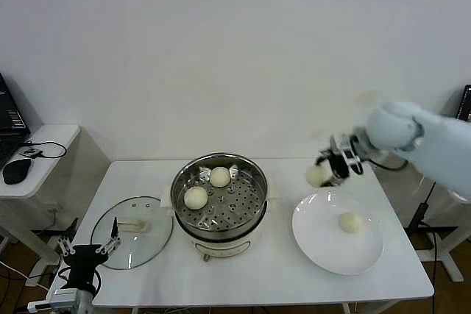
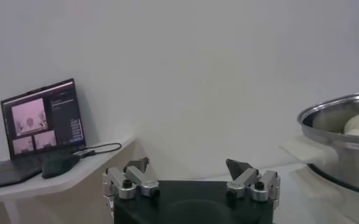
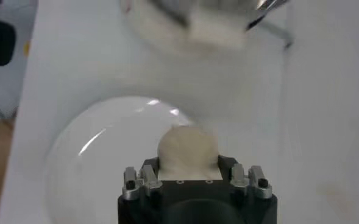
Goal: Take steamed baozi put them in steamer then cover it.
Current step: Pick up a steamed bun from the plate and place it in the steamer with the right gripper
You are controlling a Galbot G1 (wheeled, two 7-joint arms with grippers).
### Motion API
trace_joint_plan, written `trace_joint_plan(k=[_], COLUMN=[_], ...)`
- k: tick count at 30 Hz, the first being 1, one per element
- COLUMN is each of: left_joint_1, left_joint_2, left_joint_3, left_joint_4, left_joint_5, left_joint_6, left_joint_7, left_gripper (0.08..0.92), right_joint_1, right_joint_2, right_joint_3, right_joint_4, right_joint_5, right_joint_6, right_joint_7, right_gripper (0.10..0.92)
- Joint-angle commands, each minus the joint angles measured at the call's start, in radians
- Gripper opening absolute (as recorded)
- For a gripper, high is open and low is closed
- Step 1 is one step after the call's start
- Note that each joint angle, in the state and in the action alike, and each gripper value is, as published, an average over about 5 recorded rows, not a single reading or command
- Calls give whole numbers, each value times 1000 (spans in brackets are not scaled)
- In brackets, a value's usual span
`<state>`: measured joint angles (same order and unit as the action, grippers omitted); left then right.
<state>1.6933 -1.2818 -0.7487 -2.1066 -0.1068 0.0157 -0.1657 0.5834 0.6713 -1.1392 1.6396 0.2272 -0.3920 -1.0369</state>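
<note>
Baozi number three (image 1: pixel 318 175) sits clamped in the right pincer (image 1: pixel 329 168), held in the air above the far rim of the white plate (image 1: pixel 316 244), between the plate and the steamer (image 1: pixel 220 195). The right wrist view shows the bun bulging out past the jaws, so the grip looks soft and partial. That is the first risk: the dough can squash or slide out during the carry, and it would drop onto the counter (image 1: pixel 272 284) or back on the plate.

Two buns already lie on the perforated tray, toward the far and left side. A careless lowering could set this one on top of them, or catch the steel rim on the way in and knock the bun loose. The open part of the tray lies nearer the robot and to the right, which looks like the safer target.

One bun (image 1: pixel 351 222) waits on the plate, well apart from the held one.

The left pincer (image 1: pixel 88 244) hangs high above the counter's left front corner, jaws apart and empty, just beside the glass lid (image 1: pixel 132 229). Any early lowering there could nudge the lid off the edge before it is needed.
</note>
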Motion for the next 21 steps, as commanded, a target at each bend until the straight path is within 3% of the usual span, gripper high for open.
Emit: trace_joint_plan(k=[1,8,21], left_joint_1=[1,18,33], left_joint_2=[-2,-8,-32], left_joint_3=[-5,-43,-77], left_joint_4=[-10,-36,-84], left_joint_5=[1,-2,-16], left_joint_6=[1,2,4], left_joint_7=[0,0,-3], left_gripper=[823,823,823], right_joint_1=[146,56,-28], right_joint_2=[300,435,550], right_joint_3=[-89,-120,-180], right_joint_4=[-8,-62,-170], right_joint_5=[134,92,-139], right_joint_6=[-1,134,442], right_joint_7=[49,39,30], right_gripper=[610,611,605])
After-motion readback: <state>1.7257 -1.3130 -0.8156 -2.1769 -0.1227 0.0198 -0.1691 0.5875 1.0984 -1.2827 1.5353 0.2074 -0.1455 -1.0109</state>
